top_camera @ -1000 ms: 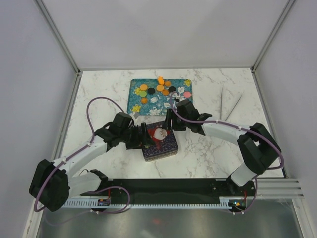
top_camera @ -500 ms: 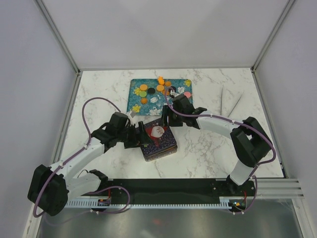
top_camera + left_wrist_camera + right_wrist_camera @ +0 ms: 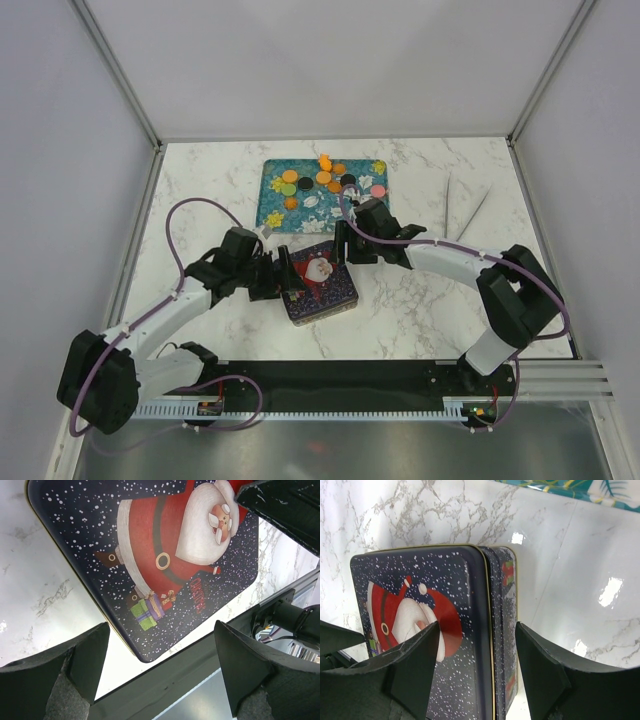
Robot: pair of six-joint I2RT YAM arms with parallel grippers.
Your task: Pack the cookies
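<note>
Cookies [image 3: 322, 180] lie on the teal tray [image 3: 268, 200] at upper centre, none visibly packed. The lidded Santa tin [image 3: 320, 285] sits mid-frame; left pincer [image 3: 162, 660] and right pincer [image 3: 477, 665] flank it, open and empty.

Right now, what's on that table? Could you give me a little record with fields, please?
Surface: white marble-pattern table
Centre: Santa tin, lid on
Back: teal floral tray
On tray: cookies in orange, green, black and pink
Left pincer: open, at the tin's left side
Right pincer: open, over the tin's far edge
Right side: two thin rods, apart from both arms
</note>
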